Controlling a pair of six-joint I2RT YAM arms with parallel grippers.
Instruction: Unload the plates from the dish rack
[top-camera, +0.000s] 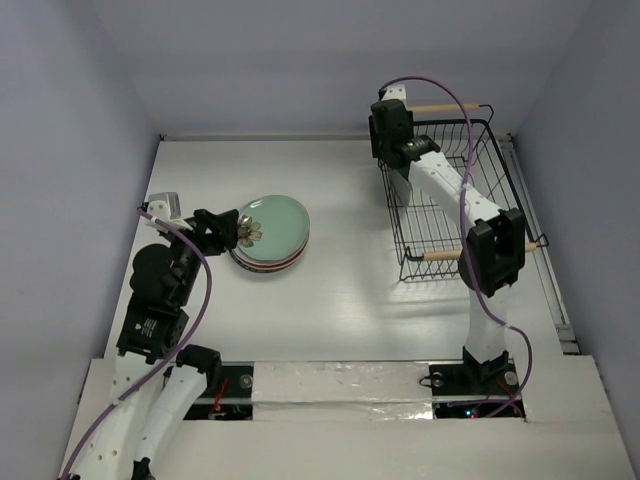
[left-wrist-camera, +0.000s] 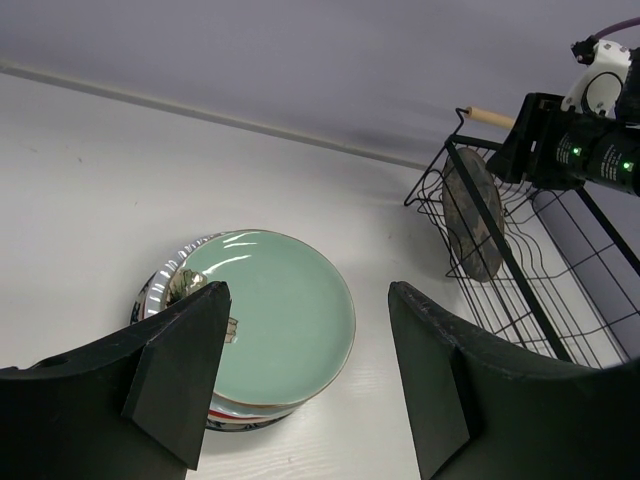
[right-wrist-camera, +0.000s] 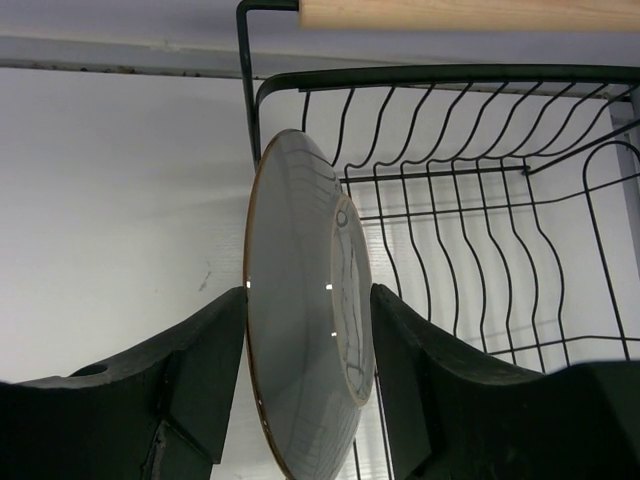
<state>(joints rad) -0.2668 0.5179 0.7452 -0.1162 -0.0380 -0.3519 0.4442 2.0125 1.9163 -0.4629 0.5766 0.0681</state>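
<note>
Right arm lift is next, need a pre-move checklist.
1. Last plate sits between the fingers of the right end effector: ok.
2. Fingers clamped firmly on it: cannot tell.
3. Plate stands upright in the dish rack, with no other plate beside it to snag: ok.
4. Left end effector open and empty: ok.
5. Stack free for the drop: not ok, the left end effector hovers over its edge and should probably move off first.
</note>
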